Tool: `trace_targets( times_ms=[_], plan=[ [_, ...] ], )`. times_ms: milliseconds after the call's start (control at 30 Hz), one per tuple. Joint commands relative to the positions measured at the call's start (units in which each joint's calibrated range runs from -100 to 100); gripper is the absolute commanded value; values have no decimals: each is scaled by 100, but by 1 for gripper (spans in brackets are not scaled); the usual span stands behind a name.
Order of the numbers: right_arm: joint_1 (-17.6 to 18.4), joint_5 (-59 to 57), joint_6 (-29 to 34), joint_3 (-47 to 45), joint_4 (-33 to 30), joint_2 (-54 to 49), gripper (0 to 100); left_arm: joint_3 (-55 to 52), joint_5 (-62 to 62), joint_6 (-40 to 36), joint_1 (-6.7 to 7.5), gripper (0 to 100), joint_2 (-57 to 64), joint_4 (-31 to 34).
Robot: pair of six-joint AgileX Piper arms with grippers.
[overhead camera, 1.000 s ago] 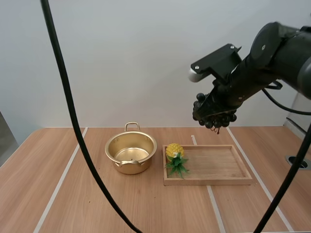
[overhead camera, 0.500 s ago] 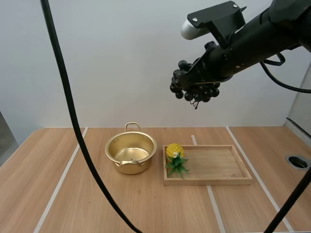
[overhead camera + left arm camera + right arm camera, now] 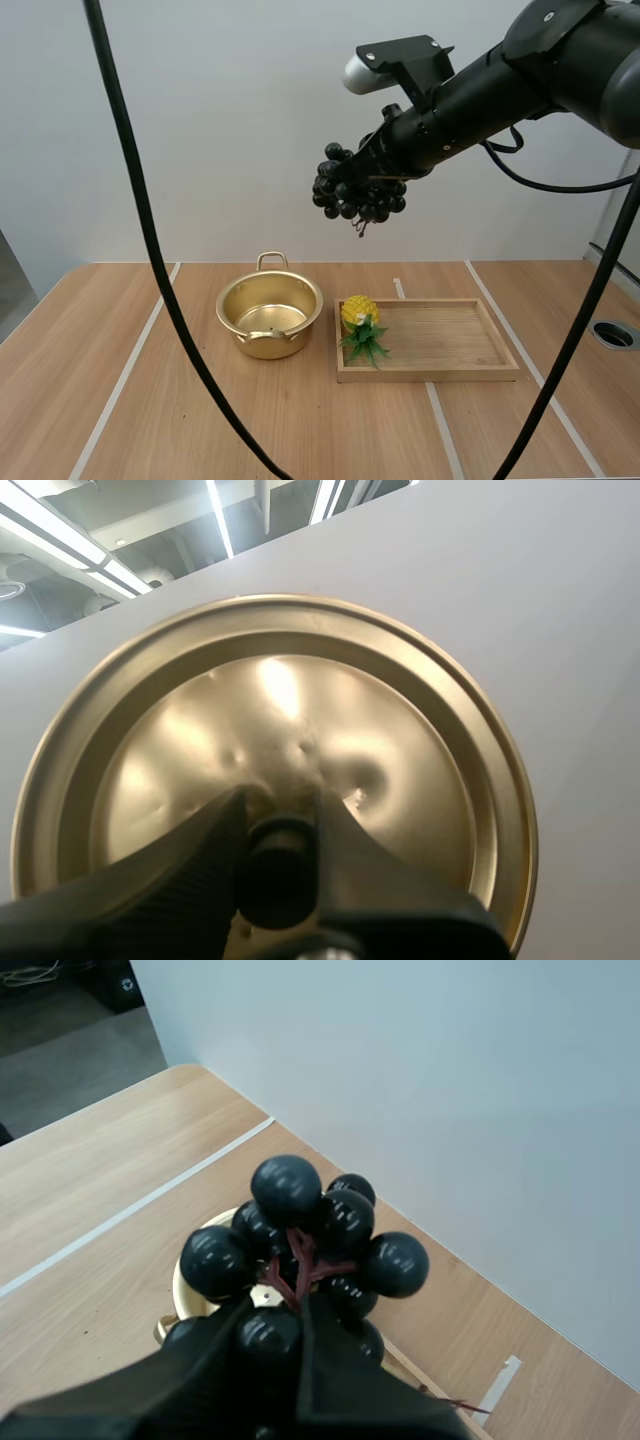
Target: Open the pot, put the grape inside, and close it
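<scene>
The pot (image 3: 270,315) stands open with nothing in it; the step in hand is carrying the fruit to it. The right gripper (image 3: 378,172) has its fingers pinched on the bunch of grapes (image 3: 352,192), high above the pot and somewhat to its right. The left gripper (image 3: 280,830) is clamped on the knob (image 3: 278,875) of the lid (image 3: 400,730), held clear of the pot. Next, by my reckoning, the bunch must travel left until it is over the pot's mouth, sink close to the pot, then be released; the lid follows.
</scene>
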State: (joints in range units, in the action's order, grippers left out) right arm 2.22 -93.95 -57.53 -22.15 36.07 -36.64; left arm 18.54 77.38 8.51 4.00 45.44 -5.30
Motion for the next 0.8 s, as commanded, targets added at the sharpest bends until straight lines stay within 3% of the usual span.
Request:
trace_targets(
  times_ms=[0,200,300,767],
  plan=[
    [356,397,194,83,-190,49,0,44,-65,20,3,0,41,-37],
    [1282,1111,1121,83,-1466,467,0,44,-4,20,3,0,41,-37],
    [1552,1392,1497,83,-2036,651,0,44,-4,20,3,0,41,-37],
    [1577,1919,1343,83,-1831,1503,0,44,-4,20,3,0,41,-37]
  ],
)
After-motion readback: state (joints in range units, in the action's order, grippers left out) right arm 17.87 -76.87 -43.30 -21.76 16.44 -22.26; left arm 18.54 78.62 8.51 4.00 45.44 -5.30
